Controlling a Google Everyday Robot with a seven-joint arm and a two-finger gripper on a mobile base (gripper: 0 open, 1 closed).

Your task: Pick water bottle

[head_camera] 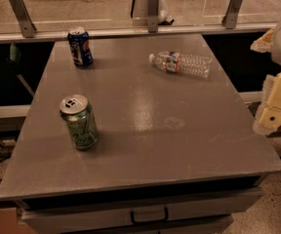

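Note:
The water bottle (182, 64) lies on its side at the far right of the grey table (145, 130), white cap pointing left, with a red, white and blue-green label band near the neck. My gripper (275, 108) shows as pale cream parts at the right edge of the view, beside the table's right edge and well apart from the bottle, nearer to me than it. It holds nothing that I can see.
A blue can (80, 47) stands upright at the far left. A green can (79, 122) stands at the near left. A railing with metal brackets (152, 9) runs behind the table. A drawer with a handle (149, 214) is under the front edge.

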